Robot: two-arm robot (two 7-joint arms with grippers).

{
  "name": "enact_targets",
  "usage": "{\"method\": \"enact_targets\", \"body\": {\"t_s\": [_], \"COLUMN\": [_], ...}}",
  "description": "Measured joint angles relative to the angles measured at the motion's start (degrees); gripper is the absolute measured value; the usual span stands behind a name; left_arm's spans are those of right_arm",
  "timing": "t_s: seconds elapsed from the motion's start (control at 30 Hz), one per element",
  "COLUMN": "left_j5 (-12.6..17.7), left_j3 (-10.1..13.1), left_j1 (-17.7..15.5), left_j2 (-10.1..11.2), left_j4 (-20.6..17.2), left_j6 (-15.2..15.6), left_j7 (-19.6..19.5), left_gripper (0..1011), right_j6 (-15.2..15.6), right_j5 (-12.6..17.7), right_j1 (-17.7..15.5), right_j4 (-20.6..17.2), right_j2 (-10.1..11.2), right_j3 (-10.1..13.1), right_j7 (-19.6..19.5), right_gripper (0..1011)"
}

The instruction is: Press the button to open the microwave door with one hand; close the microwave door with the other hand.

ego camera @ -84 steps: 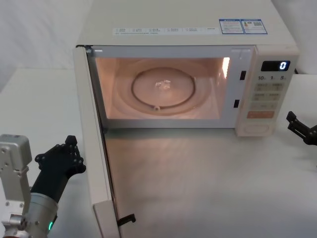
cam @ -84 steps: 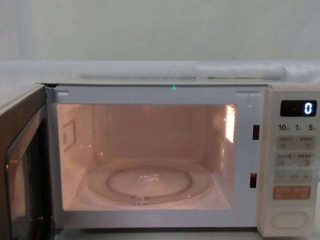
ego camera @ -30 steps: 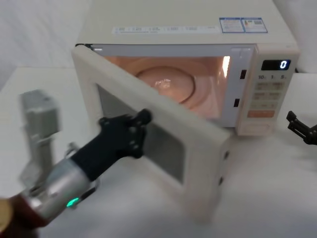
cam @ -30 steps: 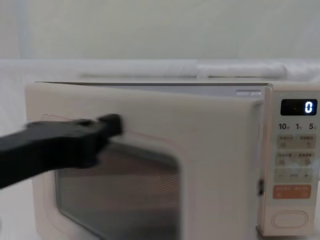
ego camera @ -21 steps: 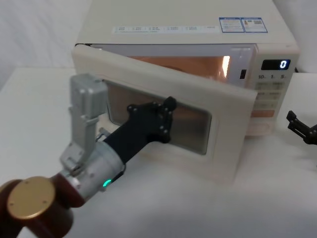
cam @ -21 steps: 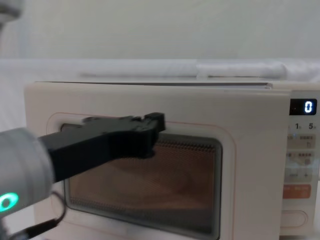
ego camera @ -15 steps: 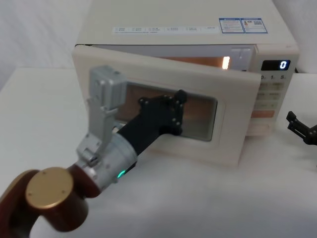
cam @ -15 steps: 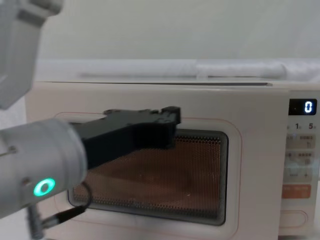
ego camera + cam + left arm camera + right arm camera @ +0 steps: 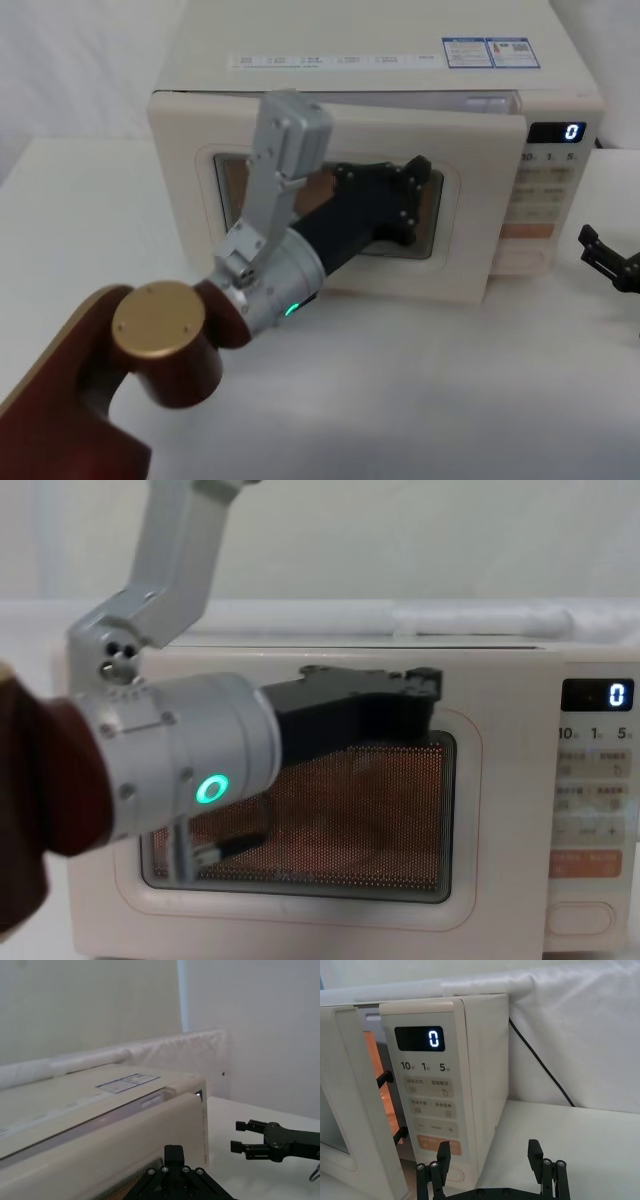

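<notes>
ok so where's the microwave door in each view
Head view: microwave door at centre, nearly shut, hinged on the left.
Chest view: it spans from left to just short of the control panel.
Left wrist view: the cream panel below the microwave's stickered top.
Right wrist view: the ajar panel beside the glowing gap.
Shared landmark: lit "0" display in the head, chest and right wrist views.

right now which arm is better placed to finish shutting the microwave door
The left. Its claw is against the microwave door, which stands slightly ajar at the control panel side. The right claw is open above the table, off to the oven's right.
</notes>
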Motion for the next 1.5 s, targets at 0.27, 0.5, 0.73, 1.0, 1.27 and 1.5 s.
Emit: {"method": "enact_targets", "body": {"t_s": [0.27,0.5,0.73,1.0,1.27,1.5], "left_j5": [2.6,5.0,6.8,9.1,10.9,12.7], "left_j3": [3.0,4.6,5.4,5.9,5.4,4.5], "left_j1": [-4.7,-7.3,-8.7,-9.6,-9.8,-9.6], "left_j2": [-1.2,-2.3,-3.8,-5.6,-7.1,-8.4], "left_j4": [3.9,6.3,8.3,11.0,12.9,13.9], "left_j6": [-0.2,-0.6,-0.9,-1.9,-3.1,-3.6], "left_j7": [-1.5,-1.9,-1.6,-0.4,0.8,2.3], "left_gripper": [0,0,0,0,0,0], "right_j6": [0.0,0.0,0.0,0.0,0.0,0.0], "right_j5": [0.0,0.0,0.0,0.0,0.0,0.0], "right_j1": [0.0,0.0,0.0,0.0,0.0,0.0], "right_j4": [0.0,0.0,0.0,0.0,0.0,0.0], "right_j2": [0.0,0.0,0.0,0.0,0.0,0.0], "right_j3": [0.0,0.0,0.0,0.0,0.0,0.0], "right_j7": [0.0,0.0,0.0,0.0,0.0,0.0], "right_gripper": [1002,1002,1002,1002,1002,1002]}}
